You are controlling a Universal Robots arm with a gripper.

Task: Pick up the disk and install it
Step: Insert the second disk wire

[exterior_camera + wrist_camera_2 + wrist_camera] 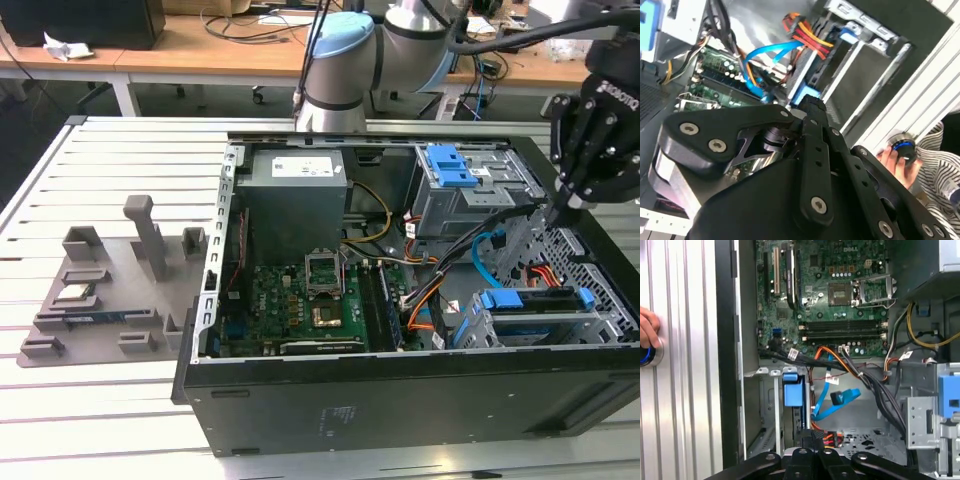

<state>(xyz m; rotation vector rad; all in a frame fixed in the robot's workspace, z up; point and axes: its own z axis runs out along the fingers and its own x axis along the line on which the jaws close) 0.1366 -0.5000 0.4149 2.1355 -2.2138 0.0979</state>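
Exterior view: blue-framed metal disk (530, 303) seated in ribbed cage.

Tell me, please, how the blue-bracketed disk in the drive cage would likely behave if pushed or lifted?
The disk looks like a flat, rigid block, so probably stiff and fairly heavy for its size. Seated in the drive cage, it would likely slide rather than tip. Its blue plastic bracket may flex slightly.
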